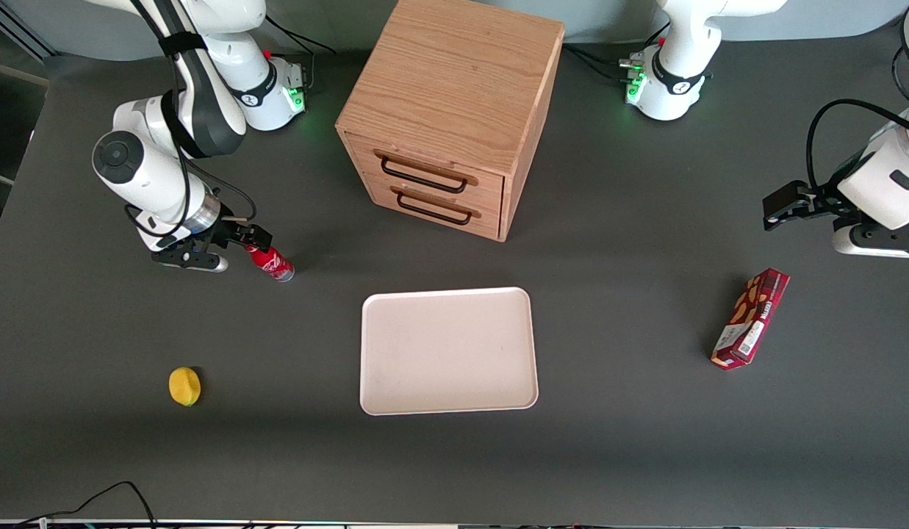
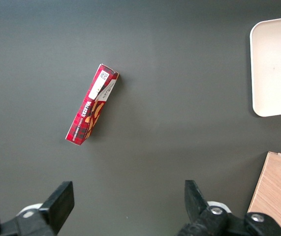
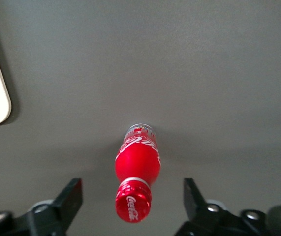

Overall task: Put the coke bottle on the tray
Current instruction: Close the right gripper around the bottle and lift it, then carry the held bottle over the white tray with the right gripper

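Landmark = tray (image 1: pixel 448 351): flat pale pinkish-white rectangle w/ rounded corners, low raised rim, matte surface, lying on dark grey table (image 1: pixel 616 411) nearer front cam than the drawer cabinet (image 1: pixel 450 114). Nothing on it.

Coke bottle (image 1: pixel 271 263): small, slim, glossy red, red cap, white script, silvery base. It sits off the tray, toward working arm's end of table and a bit farther from front cam than the tray's rim. Looks tilted, base on the table, cap end toward the gripper.

Gripper (image 1: pixel 254 236): black fingers spread wide, at the bottle's cap end. In the wrist view the cap (image 3: pixel 133 208) sits in the gap between the fingers (image 3: pixel 69 199), clear space either side, no contact seen, nothing pinched.

Cabinet: light oak-grain wood box, two drawers w/ dark wire handles.

Lemon (image 1: pixel 184 386): small yellow, rounded, toward working arm's end from tray, well apart.

Snack box (image 1: pixel 750 317): dark red rectangular carton, toward parked arm's end from tray, well apart.
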Tool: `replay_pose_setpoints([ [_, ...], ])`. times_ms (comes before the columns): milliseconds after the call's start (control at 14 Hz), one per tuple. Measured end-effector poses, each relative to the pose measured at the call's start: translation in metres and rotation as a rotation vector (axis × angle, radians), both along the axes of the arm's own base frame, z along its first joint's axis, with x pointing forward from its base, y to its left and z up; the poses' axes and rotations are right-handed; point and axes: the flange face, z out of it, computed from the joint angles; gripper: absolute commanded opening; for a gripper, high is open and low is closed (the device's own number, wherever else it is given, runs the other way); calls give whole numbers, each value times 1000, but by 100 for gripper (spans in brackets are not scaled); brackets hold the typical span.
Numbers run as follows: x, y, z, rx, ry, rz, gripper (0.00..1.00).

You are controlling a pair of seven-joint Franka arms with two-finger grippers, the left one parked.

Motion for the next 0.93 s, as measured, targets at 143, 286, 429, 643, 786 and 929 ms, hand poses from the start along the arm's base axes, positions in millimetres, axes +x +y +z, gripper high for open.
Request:
replay_pose_setpoints([
  [143,-1,0,-3,0,5,0,0],
  [286,0,0,-4,0,6,0,0],
  [429,0,0,-4,0,5,0,0],
  [643,2,2,2,-1,12,3,0],
  [786,13,4,32,-8,51,6,0],
  [929,31,6,94,-12,73,7,0],
])
